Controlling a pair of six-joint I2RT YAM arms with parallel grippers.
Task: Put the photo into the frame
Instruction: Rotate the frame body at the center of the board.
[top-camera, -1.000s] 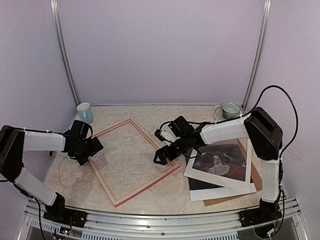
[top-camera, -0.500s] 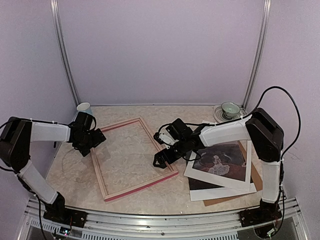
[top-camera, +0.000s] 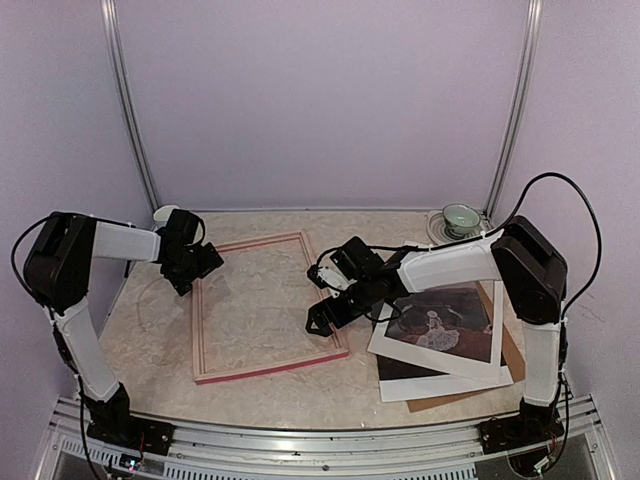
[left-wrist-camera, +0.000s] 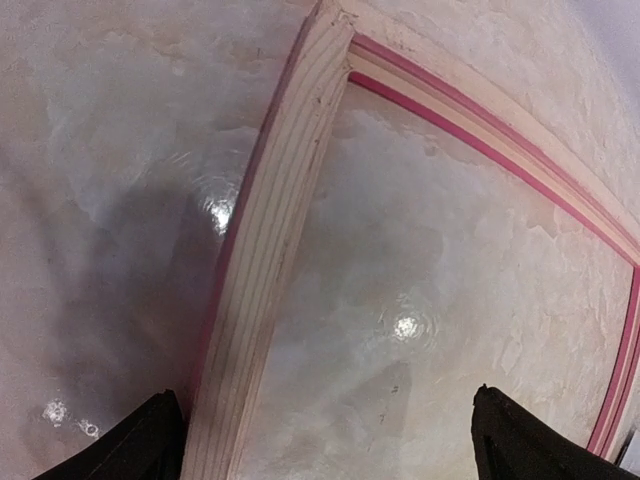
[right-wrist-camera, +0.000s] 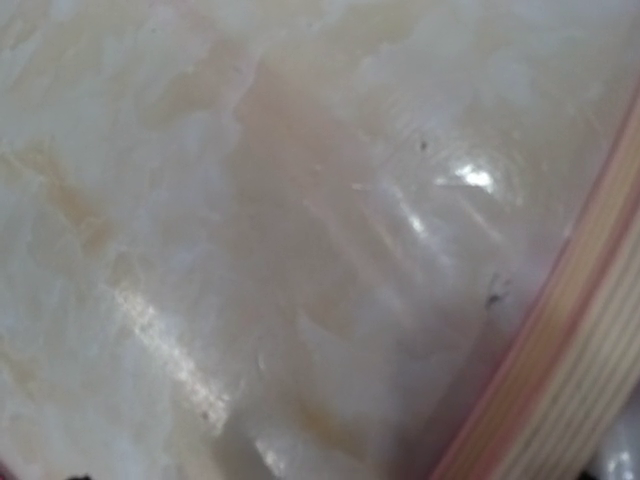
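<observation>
**Both grippers released at the frame; photo lies outside it**

Top view: the frame lies flat on the marbled table, pale wood side up, with pink showing along the edges. Left gripper sits at the frame's far-left corner, jaws spread, holding nothing. Right gripper is down at the frame's right rail, close to its near-right corner. It is also spread, with nothing clamped. The photo lies right of the frame, just beside that rail and not inside the opening. It tops a loose stack, with a white mat under it and a brown backing board at the bottom. A pale blue cup stands beyond the frame's far-left corner, half hidden by the left arm. A green cup on a saucer stands well apart from the frame, beyond the stack.

Left wrist: the frame shows two corners, wood back up, with a pink line on the inner lip. One rail runs down just beside one fingertip; can't tell if they touch. The other fingertip is over bare table inside the frame. Jaws wide, no grip.

Right wrist: blurred. It shows bare table inside the frame, and a stretch of the frame crosses the lower right corner. The gripper's own fingers are not visible here.
</observation>
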